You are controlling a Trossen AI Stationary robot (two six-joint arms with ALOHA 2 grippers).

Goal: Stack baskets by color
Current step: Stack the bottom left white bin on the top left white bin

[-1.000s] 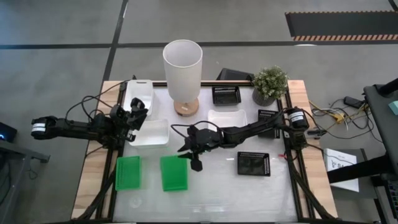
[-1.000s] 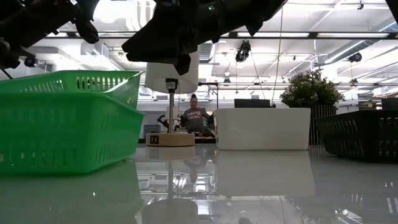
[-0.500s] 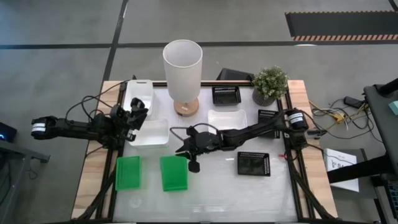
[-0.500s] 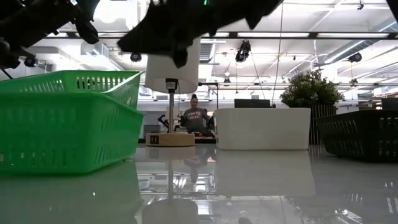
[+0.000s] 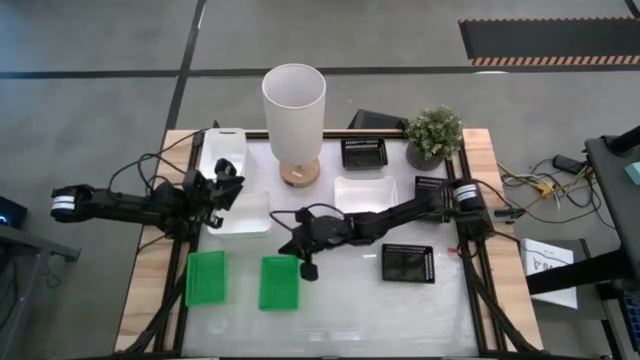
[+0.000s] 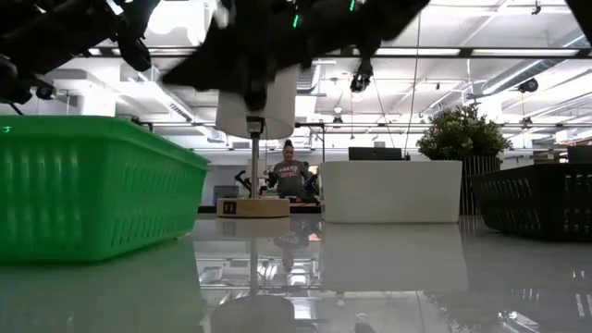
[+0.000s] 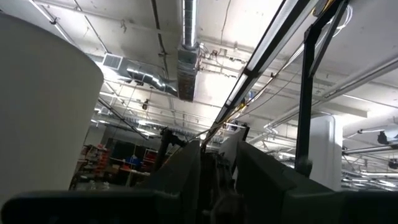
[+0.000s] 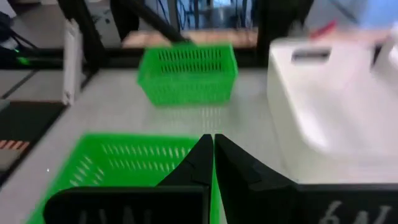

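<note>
Landmark = white lamp (image 5: 294, 112) at table's far middle.

Right gripper (image 5: 300, 248) sits in front of the lamp, fingers now pressed together w/ nothing between them; 1 s ago they stood apart. It has drifted a bit nearer the front edge, tip just over the far rim of the green basket (image 5: 280, 282) directly in front of the lamp. That basket has shifted since 1 s ago: sat slightly skewed, now squarer and a touch further from the lamp. In low view its rim was tilted up, now lies flat.

Second green basket (image 5: 206, 277) front-left of lamp, unchanged, apart from the first. No third green one in sight.

White baskets: one (image 5: 222, 151) just left of lamp, one (image 5: 245, 212) front-left under left arm, one (image 5: 365, 191) front-right. Black baskets: (image 5: 364, 152) right of lamp, (image 5: 431, 186) further right, (image 5: 408, 262) front-right. None moved.

Left gripper (image 5: 222, 184) hangs over the front-left white basket, same spot; can't tell how its jaws stand.

Potted plant (image 5: 433, 134) far right of lamp.
</note>
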